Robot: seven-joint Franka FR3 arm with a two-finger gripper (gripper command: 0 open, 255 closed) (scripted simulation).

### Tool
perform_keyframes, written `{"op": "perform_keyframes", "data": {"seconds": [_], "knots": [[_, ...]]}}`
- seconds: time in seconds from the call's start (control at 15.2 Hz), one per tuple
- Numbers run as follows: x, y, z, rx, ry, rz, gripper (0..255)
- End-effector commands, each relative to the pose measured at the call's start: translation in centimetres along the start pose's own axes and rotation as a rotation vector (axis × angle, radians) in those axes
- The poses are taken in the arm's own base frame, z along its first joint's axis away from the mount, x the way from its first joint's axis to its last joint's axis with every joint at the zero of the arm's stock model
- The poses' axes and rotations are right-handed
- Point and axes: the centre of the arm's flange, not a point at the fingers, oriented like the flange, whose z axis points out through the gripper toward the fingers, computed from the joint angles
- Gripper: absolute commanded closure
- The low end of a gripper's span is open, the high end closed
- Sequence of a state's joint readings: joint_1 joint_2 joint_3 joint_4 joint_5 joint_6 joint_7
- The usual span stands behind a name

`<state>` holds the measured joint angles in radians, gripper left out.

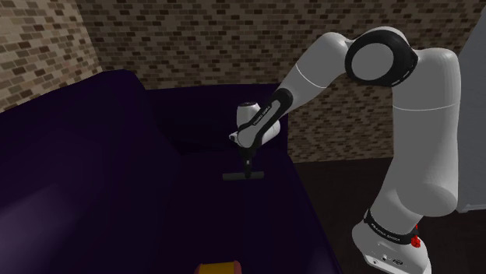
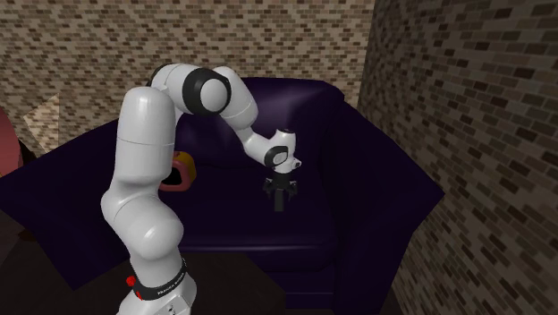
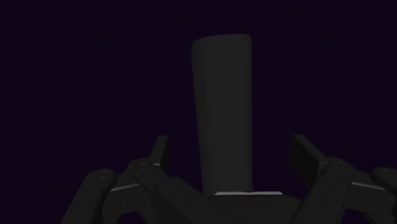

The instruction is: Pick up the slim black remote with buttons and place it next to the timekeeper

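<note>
Gripper [image 1: 249, 165] hangs with fingers [image 3: 160, 150] apart astride the dark remote [image 3: 222, 114], which lies flat on the purple sofa [image 1: 234, 218] seat directly under the gripper, untouched on either side; best to settle lower, keep centred, then close squarely across its narrow width.

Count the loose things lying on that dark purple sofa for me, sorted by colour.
Black: 1, the slim remote
Yellow and red: 1, the small round thing
Total: 2 things on the sofa
</note>
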<state>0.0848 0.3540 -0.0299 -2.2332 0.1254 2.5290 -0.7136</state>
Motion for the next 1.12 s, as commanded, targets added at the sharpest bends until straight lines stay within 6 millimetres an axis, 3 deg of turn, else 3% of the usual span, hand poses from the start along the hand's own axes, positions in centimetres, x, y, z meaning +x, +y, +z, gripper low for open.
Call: {"op": "perform_keyframes", "data": {"seconds": [0.0, 0.4, 0.46, 1.06], "knots": [[0.09, 0.11, 0.41, 0.000, 0.000, 0.000, 0], [0.09, 0.11, 0.40, 0.000, 0.000, 0.000, 0], [0.09, 0.11, 0.40, 0.000, 0.000, 0.000, 255], [0.09, 0.11, 0.41, 0.000, 0.000, 0.000, 255]]}}
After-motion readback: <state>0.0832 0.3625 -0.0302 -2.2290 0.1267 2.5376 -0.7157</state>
